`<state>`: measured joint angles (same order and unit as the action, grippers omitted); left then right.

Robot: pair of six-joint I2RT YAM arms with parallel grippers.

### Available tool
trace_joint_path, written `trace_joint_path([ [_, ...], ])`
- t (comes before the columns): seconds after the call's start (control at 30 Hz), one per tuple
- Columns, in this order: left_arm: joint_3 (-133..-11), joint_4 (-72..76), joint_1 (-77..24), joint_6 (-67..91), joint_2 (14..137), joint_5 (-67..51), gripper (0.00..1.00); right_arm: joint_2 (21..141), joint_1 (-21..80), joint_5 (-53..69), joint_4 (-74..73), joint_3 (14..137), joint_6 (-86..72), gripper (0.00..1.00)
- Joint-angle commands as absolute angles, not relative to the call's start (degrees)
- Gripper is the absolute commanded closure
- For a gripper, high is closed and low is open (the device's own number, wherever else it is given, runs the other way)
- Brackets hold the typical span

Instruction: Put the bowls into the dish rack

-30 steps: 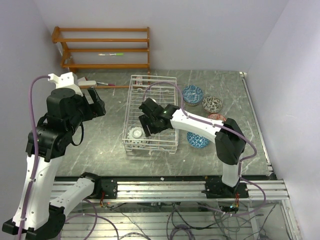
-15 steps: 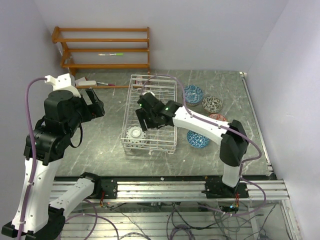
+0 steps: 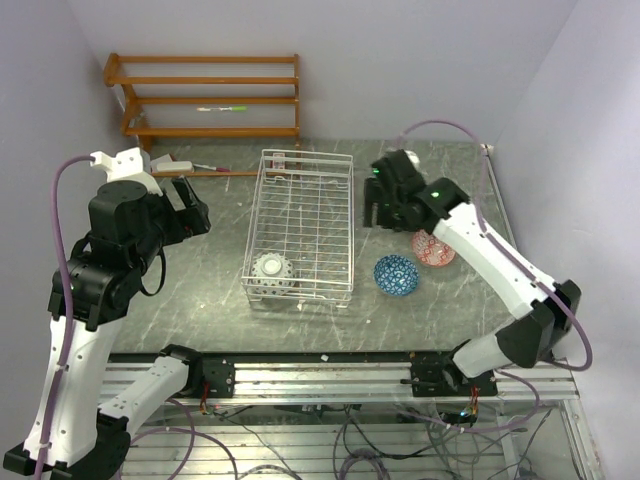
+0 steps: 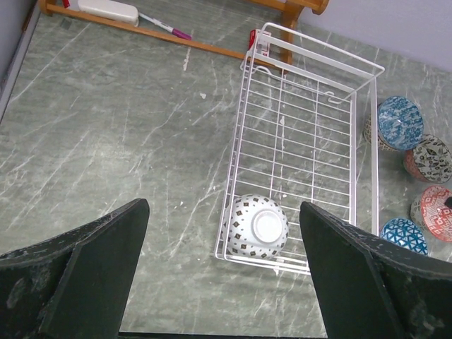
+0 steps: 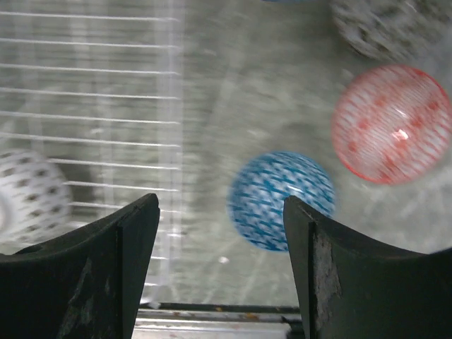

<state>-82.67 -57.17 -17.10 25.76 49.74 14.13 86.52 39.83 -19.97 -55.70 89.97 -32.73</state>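
Grey-green marbled stone is seen across the tabletop (image 3: 200, 290), closed in by pale walls. At its middle the dish rack (image 3: 300, 215) is laid lengthwise, and one upturned bowl (image 4: 256, 224) is set in its near left corner, with the white foot ring uppermost and the pale patterned outside showing. Four more bowls are left on the table just beside the rack's right side, in a loose row with their patterned insides showing: a far blue bowl (image 4: 399, 121), a grey-white bowl (image 4: 431, 157), a red bowl (image 4: 436, 210) and a near blue bowl (image 3: 397, 274). The right gripper (image 3: 385, 200) is held above the far end of that row, so the two far bowls are hidden from the overhead camera. Its jaws are parted wide with nothing between them. The left gripper (image 3: 188, 205) is raised well to the left of the rack, its fingers likewise spread wide and empty. An orange wooden shelf (image 3: 205, 95) is stood against the back wall, with a pen (image 3: 222, 108) lying on one slat. By its foot a white oblong object (image 4: 107, 10) and a marker (image 4: 164, 27) are seen on the table.
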Motion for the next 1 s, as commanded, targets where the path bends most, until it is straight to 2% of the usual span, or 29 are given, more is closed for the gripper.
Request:
trace_joint_path([
  [0.0,-81.84,-55.38,-17.30,25.66,49.67,12.35,0.00,80.92,31.82,-17.38,-60.04,80.52,-33.41,0.29],
  [0.43,-82.00,-53.83,-17.30,25.09,51.67,9.59,0.00,78.62,31.37,-4.36,-48.04,61.93,-27.96,0.30],
  [0.77,-81.77,-54.41,-17.30,24.95,51.52,10.48,0.00,81.66,32.99,-2.07,-41.21,57.74,-26.18,0.34],
  [0.83,-81.66,-54.62,-17.31,25.00,51.50,10.62,0.00,83.03,33.51,-3.19,-40.64,57.70,-26.25,0.37],
  [0.97,-81.64,-54.97,-17.30,25.04,51.25,11.25,0.00,85.44,34.26,-7.87,-41.59,57.72,-27.94,0.49],
])
